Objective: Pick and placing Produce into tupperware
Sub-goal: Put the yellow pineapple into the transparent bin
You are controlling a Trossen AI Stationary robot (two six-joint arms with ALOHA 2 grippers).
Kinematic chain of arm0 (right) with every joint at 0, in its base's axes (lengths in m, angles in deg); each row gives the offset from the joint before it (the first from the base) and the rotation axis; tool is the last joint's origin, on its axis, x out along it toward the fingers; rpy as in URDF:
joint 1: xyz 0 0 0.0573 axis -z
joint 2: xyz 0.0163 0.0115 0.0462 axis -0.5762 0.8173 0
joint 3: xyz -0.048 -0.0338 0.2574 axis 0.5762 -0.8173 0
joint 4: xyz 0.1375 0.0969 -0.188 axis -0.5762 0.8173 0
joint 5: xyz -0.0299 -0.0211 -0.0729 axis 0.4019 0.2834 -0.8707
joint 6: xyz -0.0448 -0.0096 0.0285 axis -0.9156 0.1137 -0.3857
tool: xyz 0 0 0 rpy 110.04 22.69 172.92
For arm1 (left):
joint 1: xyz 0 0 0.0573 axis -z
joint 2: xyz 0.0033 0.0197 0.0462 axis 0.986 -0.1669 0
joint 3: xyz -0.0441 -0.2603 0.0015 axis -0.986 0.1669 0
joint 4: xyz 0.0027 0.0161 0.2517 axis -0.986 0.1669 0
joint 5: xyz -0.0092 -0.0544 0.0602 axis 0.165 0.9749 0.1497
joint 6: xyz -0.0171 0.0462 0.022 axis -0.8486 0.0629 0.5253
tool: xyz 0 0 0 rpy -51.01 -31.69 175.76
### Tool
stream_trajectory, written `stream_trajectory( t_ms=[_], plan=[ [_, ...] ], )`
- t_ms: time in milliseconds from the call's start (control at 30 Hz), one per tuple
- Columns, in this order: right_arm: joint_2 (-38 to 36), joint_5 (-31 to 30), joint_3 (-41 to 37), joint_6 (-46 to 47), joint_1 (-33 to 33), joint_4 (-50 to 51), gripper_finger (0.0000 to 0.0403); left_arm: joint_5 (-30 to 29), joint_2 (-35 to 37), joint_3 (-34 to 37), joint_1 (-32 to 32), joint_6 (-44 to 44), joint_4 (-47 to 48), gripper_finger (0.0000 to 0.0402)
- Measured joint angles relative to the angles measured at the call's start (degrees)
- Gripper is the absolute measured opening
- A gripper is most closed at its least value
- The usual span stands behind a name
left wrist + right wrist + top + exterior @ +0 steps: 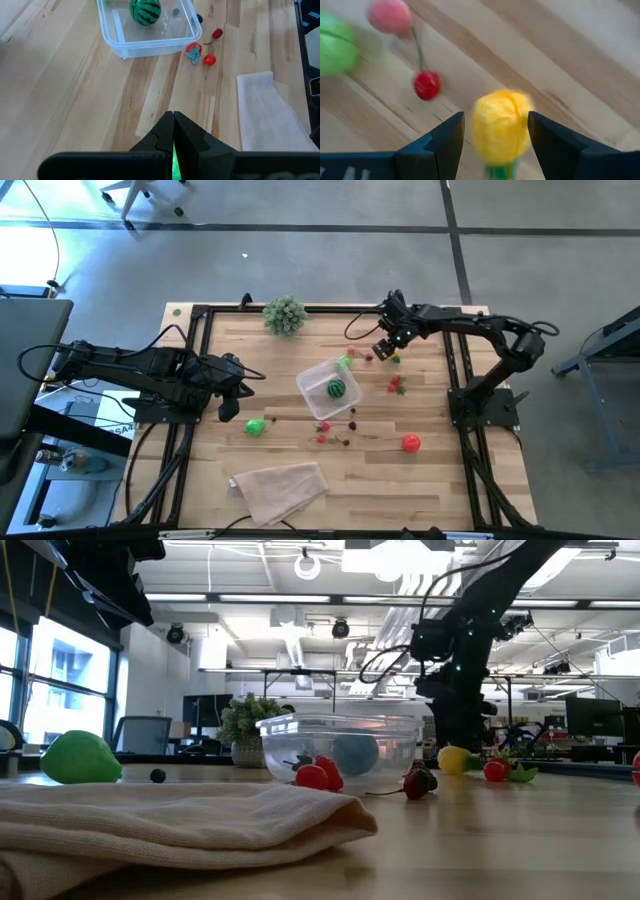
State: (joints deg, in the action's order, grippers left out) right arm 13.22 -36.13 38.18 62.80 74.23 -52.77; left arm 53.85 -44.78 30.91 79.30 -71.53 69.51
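The clear tupperware (pixel 310 375) sits mid-table with a striped green ball (pixel 337 389) inside; the left wrist view shows it too (pixel 150 47). My right gripper (pixel 386 348) hovers partly closed near the far right. In its wrist view (pixel 496 135) its fingers grip a yellow piece of produce (pixel 501 125). A red cherry (pixel 427 85) lies beside it. More produce lies loose: a strawberry (pixel 397 385), a red tomato (pixel 410 443), a green pear (pixel 256 426). My left gripper (pixel 228 400) waits shut at the left.
A bushy pale-green plant ball (pixel 285 314) stands at the far edge. A beige cloth (pixel 280 488) lies near the front edge. Small red pieces (pixel 325 430) lie just in front of the tupperware. A black frame (pixel 200 310) borders the table.
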Motion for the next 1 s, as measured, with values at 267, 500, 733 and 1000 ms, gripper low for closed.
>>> stream_trajectory(
  t_ms=[267,500,733,1000],
  plan=[
    [0.04,0.41,-1.84,-0.20,0.33,-1.40,0.0215,0.00,0.00,0.00,0.00,0.00,-0.02,0.0001],
    [0.04,-0.25,-1.84,1.39,0.31,0.01,0.0286,0.00,0.00,0.00,0.01,0.00,0.00,0.0001],
    [0.04,-0.56,-1.84,10.47,-0.39,1.70,0.0333,0.00,0.00,0.00,0.01,-0.01,0.00,0.0001],
    [0.07,-5.26,-1.84,16.81,-3.89,1.64,0.0335,0.00,0.00,0.00,0.01,0.01,0.00,0.0001]
  ],
)
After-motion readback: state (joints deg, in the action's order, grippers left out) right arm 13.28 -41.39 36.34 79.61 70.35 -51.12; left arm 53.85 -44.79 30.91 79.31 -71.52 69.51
